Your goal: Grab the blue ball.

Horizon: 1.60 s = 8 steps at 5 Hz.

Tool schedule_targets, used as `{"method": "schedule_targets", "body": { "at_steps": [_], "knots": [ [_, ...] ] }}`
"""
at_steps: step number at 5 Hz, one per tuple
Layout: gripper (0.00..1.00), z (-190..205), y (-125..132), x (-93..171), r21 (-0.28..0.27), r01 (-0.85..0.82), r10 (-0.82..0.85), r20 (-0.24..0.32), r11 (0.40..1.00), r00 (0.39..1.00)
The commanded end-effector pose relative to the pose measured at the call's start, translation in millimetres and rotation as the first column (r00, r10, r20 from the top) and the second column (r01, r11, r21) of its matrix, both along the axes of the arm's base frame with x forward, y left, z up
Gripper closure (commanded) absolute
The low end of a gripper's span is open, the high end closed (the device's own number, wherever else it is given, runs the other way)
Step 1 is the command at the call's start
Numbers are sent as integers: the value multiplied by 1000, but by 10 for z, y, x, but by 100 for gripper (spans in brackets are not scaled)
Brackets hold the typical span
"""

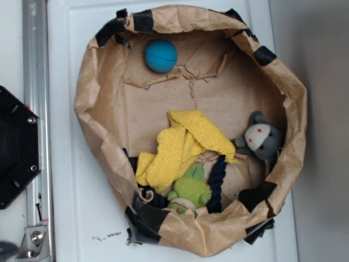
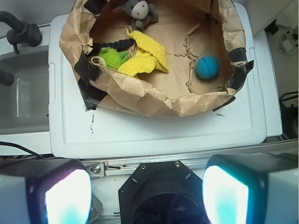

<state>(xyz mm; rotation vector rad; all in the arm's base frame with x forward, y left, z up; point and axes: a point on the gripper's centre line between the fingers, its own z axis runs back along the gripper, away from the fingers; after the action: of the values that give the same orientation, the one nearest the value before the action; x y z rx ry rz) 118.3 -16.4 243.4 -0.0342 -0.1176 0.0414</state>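
In the wrist view the gripper [image 2: 147, 196] is seen nearest, its two bright-padded fingers [image 2: 67, 198] spread wide apart with nothing between them, held above the robot's black base [image 2: 156, 186]. Beyond the base lies a white lid [image 2: 154, 130], and on it sits a crumpled brown paper bag [image 2: 154, 100] rolled down into a bowl, patched with black tape. The gripper is well apart from the bag.

Inside the bag, the blue ball [image 2: 207, 66] is found alone on the paper floor near the bag's rim, well apart from the other toys. Across the bag from the ball, a yellow cloth [image 2: 142, 58] is piled, touching a green plush toy [image 2: 112, 57] and a dark navy rope toy [image 2: 122, 45]. Farthest, against the bag's far wall, a grey plush mouse [image 2: 140, 11] is seen.
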Motion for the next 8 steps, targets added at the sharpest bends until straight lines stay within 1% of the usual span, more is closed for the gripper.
{"method": "schedule_targets", "body": {
  "at_steps": [1, 2, 3, 4, 5, 6, 7, 8],
  "knots": [
    [0, 0, 0, 0, 0, 0, 0, 0, 1000, 1000],
    [0, -418, 308, 500, 244, 199, -244, 170, 949, 955],
    [0, -696, 538, 929, 261, 294, -348, 192, 919, 918],
    [0, -967, 763, 1247, 262, 333, -369, 98, 906, 924],
    [0, -1152, 835, 1480, 251, 393, -407, 5, 885, 914],
    [0, -1578, 710, 1427, 275, 512, -516, -61, 814, 854],
    [0, -1790, 578, 1231, 271, 626, -637, -55, 731, 769],
    [0, -1777, 505, 1141, 255, 685, -706, -12, 682, 708]
  ]
}}
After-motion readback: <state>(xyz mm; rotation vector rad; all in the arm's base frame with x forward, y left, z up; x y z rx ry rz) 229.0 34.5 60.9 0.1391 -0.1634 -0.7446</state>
